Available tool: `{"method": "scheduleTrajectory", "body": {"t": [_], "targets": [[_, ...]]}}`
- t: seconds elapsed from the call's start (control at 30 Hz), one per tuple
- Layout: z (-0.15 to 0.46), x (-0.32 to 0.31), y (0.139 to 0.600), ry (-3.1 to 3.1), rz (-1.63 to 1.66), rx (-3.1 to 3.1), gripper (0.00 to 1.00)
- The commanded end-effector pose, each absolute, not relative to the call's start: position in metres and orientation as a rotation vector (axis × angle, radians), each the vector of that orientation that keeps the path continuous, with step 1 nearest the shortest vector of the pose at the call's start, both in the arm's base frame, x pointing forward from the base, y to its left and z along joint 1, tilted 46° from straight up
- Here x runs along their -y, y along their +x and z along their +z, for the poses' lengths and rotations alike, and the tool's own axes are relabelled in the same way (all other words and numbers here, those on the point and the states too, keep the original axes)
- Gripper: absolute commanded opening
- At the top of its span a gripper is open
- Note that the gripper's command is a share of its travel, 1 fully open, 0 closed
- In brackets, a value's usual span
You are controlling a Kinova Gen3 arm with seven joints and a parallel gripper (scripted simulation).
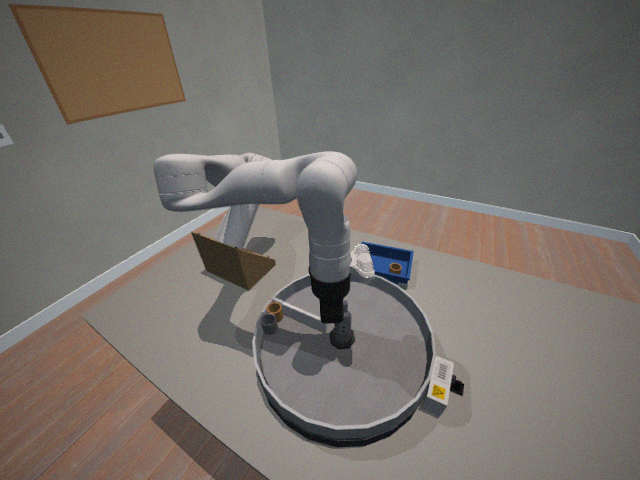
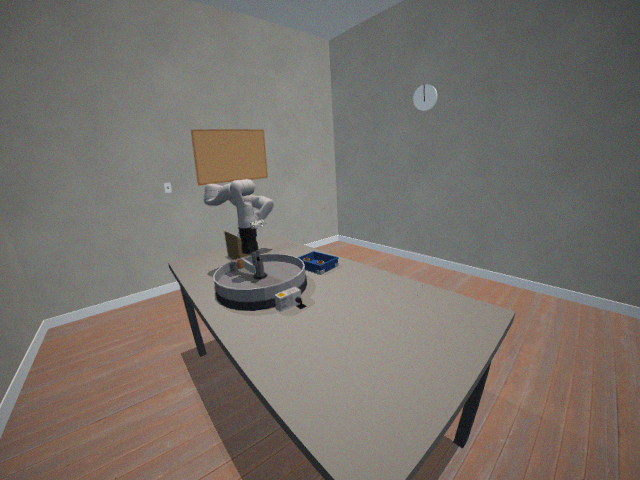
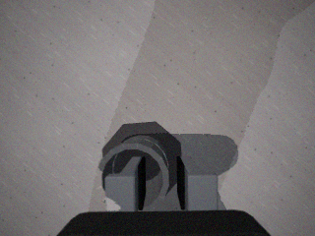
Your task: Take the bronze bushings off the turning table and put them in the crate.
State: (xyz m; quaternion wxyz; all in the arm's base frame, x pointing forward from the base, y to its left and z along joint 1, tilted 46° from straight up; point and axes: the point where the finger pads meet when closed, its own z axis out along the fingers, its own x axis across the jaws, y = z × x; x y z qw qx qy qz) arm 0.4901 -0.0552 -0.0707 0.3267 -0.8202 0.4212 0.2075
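The jaws (image 1: 341,316) (image 2: 254,255) hang over the grey post (image 1: 342,333) (image 2: 259,269) (image 3: 165,172), partly open, seemingly with nothing in them. The last bronze bushing in sight on the turning table (image 1: 341,432) (image 2: 242,295) stands upright, well out from the post, on the side of the brown board (image 1: 222,260) (image 2: 232,246). It sits by the rim, tucked beside the pale bar (image 1: 305,316) (image 2: 249,265). The steel bushing (image 1: 269,322) (image 2: 233,266) is just beside it, so the grab looks tight. There is more room nearer the post. The blue crate (image 1: 409,266) (image 2: 330,267) lies past the rim from the post.
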Motion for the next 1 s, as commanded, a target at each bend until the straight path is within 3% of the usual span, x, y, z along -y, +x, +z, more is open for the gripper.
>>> {"method": "scheduleTrajectory", "body": {"t": [0.0, 0.97], "targets": [[-0.0699, 0.0563, 0.4906, -2.149, 0.541, -1.105, 0.47], [-0.0722, 0.0540, 0.4904, -2.149, 0.541, -1.105, 0.47]]}}
